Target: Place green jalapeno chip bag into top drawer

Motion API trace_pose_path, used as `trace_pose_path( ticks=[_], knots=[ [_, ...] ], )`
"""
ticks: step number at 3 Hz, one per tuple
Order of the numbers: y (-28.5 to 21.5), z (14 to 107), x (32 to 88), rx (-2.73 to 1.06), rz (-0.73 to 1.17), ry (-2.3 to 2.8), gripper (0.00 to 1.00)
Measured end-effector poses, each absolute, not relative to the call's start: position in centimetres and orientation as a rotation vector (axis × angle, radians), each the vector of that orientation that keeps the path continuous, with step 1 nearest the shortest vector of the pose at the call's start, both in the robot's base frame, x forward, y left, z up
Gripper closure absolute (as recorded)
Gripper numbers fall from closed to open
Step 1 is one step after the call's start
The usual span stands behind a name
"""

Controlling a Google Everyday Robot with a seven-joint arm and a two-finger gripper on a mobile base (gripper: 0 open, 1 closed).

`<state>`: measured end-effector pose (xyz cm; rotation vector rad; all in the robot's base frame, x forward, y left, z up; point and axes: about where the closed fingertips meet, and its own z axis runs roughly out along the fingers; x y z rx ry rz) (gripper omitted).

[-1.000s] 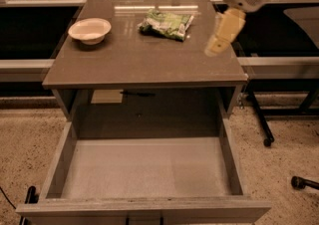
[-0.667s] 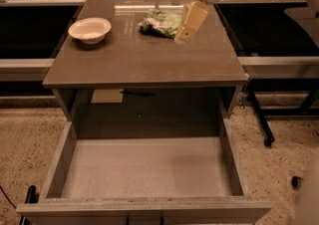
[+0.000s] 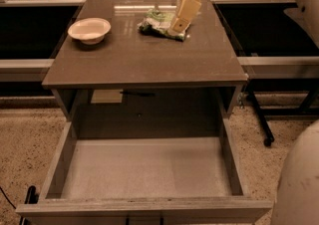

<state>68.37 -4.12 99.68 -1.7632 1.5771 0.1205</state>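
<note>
**Change since 1.0 s ago.** Gripper displacement: from the right edge of the bench, clear of the bag, leftward to a position over the bag's right end. No change of position for bag, bowl or drawer across the 3 frames.

**Gripper.** Location: far side of the bench, well above the bag, tip overlapping the bag's right half in the camera view. Contact with the foil: not determinable. Jaw state: cannot tell, apart or together; no guess entered.

**Bag.** Location: on the bench top, far centre-right, well apart from the bowl at far left. Lying on the surface, not lifted, not in the drawer.

**Drawer.** Pulled out wide below the front edge of the bench, pale bottom exposed, no bag inside.

**Progress, as a judgement.**
- Done: drawer open and ready to receive; approach to the bag begun.
- Not yet done:
  1. Close on the bag.
  2. Lift clear of the bench top.
  3. Carry forward past the front edge of the bench.
  4. Lower into the drawer, between the side walls.
  5. Release.

Treat the present stage as pre-grasp: early in the task, with all 5 handling steps outstanding.

**Caution.** Crinkled foil, likely to slip or deform under a shallow pinch.
</note>
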Motion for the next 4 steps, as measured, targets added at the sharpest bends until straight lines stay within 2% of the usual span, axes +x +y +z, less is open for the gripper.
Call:
trace_pose_path(
  ticks=[1,3,4],
  knots=[
    [-4.1,98.5,71.3,-1.732,0.094,1.600,0.00],
    [-8.0,93.2,80.1,-1.522,-0.015,1.708,0.00],
    [-9.4,91.4,82.6,-1.448,-0.028,1.725,0.00]
  ],
)
